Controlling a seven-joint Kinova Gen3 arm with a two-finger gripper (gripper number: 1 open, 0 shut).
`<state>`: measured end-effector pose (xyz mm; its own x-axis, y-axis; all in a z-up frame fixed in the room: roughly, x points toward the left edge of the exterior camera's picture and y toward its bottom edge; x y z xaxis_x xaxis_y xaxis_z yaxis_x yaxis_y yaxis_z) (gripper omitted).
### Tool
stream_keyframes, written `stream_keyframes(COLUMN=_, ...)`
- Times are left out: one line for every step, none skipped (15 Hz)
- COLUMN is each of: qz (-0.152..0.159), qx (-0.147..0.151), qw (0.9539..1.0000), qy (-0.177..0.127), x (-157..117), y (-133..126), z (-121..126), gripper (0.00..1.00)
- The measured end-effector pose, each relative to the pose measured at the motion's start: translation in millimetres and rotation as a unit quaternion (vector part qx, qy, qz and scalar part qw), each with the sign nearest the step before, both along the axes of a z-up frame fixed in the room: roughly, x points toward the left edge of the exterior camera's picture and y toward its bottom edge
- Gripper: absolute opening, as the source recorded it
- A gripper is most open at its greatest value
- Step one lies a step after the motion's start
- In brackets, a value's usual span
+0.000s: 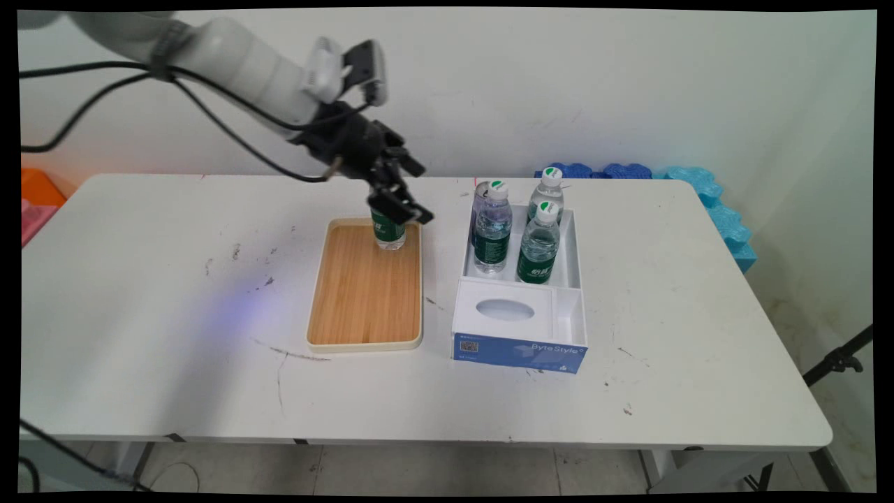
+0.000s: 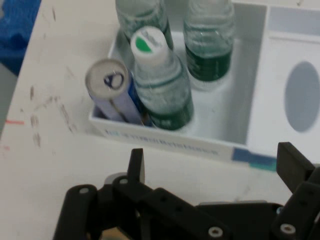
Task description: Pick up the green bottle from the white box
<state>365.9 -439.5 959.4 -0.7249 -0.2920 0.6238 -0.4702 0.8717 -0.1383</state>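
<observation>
White table (image 1: 174,349), scuffed and marked. Wooden tray (image 1: 363,300) left of centre, one water bottle (image 1: 388,230) upright at its far end. Just right of it, white box (image 1: 569,244) holding three upright water bottles (image 1: 539,248) plus a can (image 1: 480,199) in the far-left corner. Blue foam blocks (image 1: 719,209) off the far-right edge; orange bin (image 1: 38,188) far left.

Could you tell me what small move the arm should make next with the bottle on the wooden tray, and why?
Probably leave it standing and move the open gripper right, towards the white box. The black gripper sits over the top of the clear water bottle with the green label, which stands upright at the far end of the bamboo tray with the cream rim. The gripper is fully open, so it has not closed on it.
</observation>
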Motion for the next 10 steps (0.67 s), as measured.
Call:
stream_keyframes(qz=-0.004, qx=-0.005, qw=1.0, qy=-0.002, x=-8.8, y=-9.0, z=-4.0, gripper=1.0)
stream_keyframes(qz=-0.006, qx=-0.009, qw=0.9999, qy=-0.003, x=-15.3, y=-15.9, z=-7.5, gripper=1.0)
stream_keyframes(qz=-0.008, qx=-0.012, qw=0.9999, qy=-0.005, x=-21.1, y=-22.1, z=-10.8, gripper=1.0)
stream_keyframes(qz=-0.011, qx=-0.015, qw=0.9998, qy=-0.007, x=-27.5, y=-29.0, z=-14.8, gripper=1.0)
stream_keyframes(qz=-0.013, qx=-0.017, qw=0.9997, qy=-0.01, x=-33.1, y=-35.2, z=-18.9, gripper=1.0)
stream_keyframes(qz=-0.015, qx=-0.019, qw=0.9996, qy=-0.012, x=-37.7, y=-40.2, z=-22.3, gripper=1.0)
stream_keyframes(qz=-0.017, qx=-0.021, qw=0.9995, qy=-0.014, x=-42.8, y=-45.9, z=-26.3, gripper=1.0)
stream_keyframes(qz=-0.02, qx=-0.023, qw=0.9994, qy=-0.016, x=-47.9, y=-51.2, z=-30.1, gripper=1.0)
stream_keyframes(qz=-0.023, qx=-0.024, qw=0.9993, qy=-0.018, x=-52.0, y=-55.5, z=-33.5, gripper=1.0)
stream_keyframes(qz=-0.025, qx=-0.025, qw=0.9992, qy=-0.02, x=-56.6, y=-59.9, z=-37.2, gripper=1.0)
